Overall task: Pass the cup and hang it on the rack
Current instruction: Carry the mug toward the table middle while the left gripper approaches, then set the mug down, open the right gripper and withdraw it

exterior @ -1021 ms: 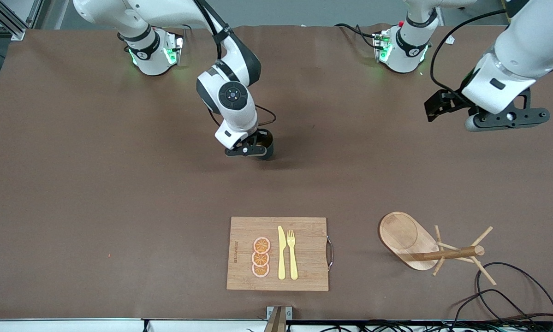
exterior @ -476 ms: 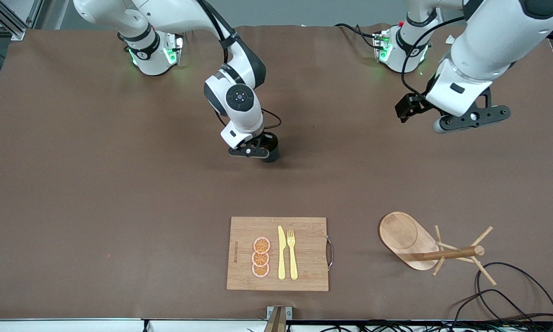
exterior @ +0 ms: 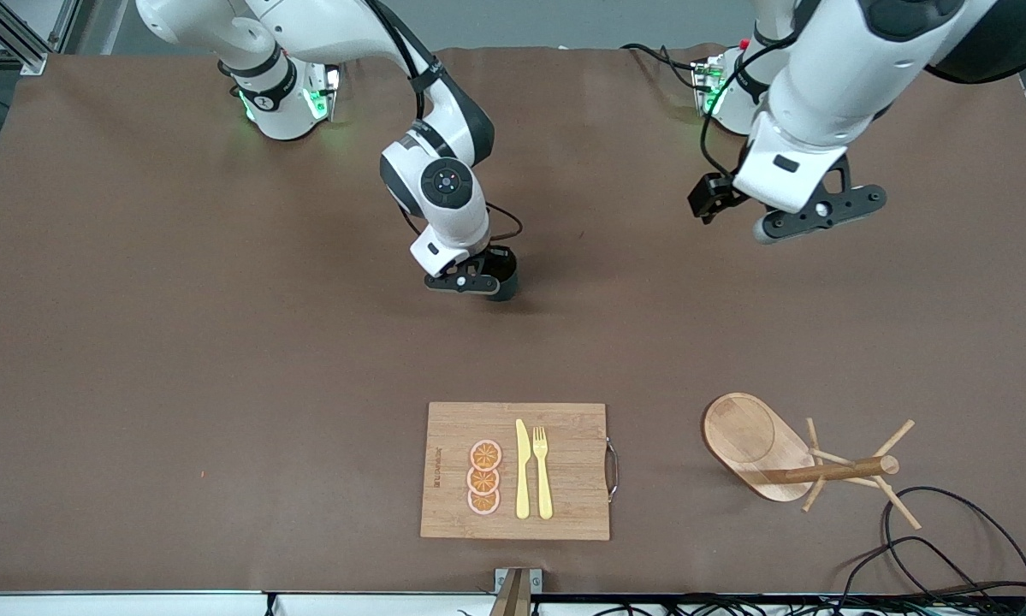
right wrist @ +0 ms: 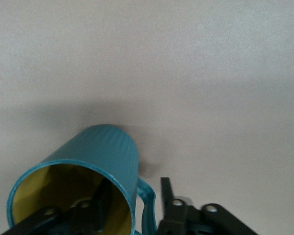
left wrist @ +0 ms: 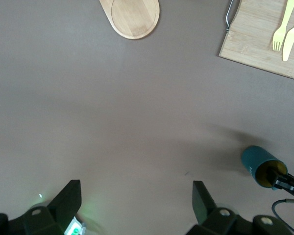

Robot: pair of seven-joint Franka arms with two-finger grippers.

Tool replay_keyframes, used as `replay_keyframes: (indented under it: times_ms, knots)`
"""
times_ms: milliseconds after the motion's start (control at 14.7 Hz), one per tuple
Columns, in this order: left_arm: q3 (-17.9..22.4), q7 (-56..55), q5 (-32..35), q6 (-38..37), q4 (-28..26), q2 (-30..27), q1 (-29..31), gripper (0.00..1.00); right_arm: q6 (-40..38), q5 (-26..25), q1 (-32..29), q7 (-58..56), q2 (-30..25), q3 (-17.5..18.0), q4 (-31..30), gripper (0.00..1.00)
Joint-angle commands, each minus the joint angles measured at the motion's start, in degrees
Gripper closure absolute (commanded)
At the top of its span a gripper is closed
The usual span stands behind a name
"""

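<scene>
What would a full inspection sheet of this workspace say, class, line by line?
Surface: brown table cover.
Job's things: ribbed teal cup with yellow inside; wooden mug rack with oval base, nearer the front camera, toward the left arm's end.
Clutter: rectangular bamboo cutting board with three orange slices, yellow knife and yellow fork.
Hands: right hand is letting go of the cup's rim; left hand open over bare table.
Cables: black loops beside the rack.
Surroundings: metal framing.

The ribbed dark teal cup [right wrist: 95, 169] with yellow inside stands mid-worktop, its rim between opening fingers. The light wooden rack [exterior: 786, 458] of thin pegs stands nearer the camera, toward the left arm's end.
</scene>
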Motion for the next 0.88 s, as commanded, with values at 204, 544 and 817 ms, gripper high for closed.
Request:
replay_keyframes:
  times_ms: [204, 544, 817]
  knots:
    - [0.2, -11.1, 3.8, 0.1, 0.9, 3.1, -6.1, 0.0, -11.5, 0.8, -2.5, -5.3, -5.4, -0.6, 3.3, 0.0]
    - [0.2, -18.2, 6.1, 0.1, 0.9, 5.2, -9.9, 0.0, -22.8, 0.6, -10.7, -16.2, -14.5, -0.8, 3.1, 0.0]
    - [0.3, -24.9, 6.0, 1.7, 1.7, 8.1, -13.6, 0.0, -29.8, 0.1, -20.1, -22.4, -19.9, -1.0, 3.0, 0.0]
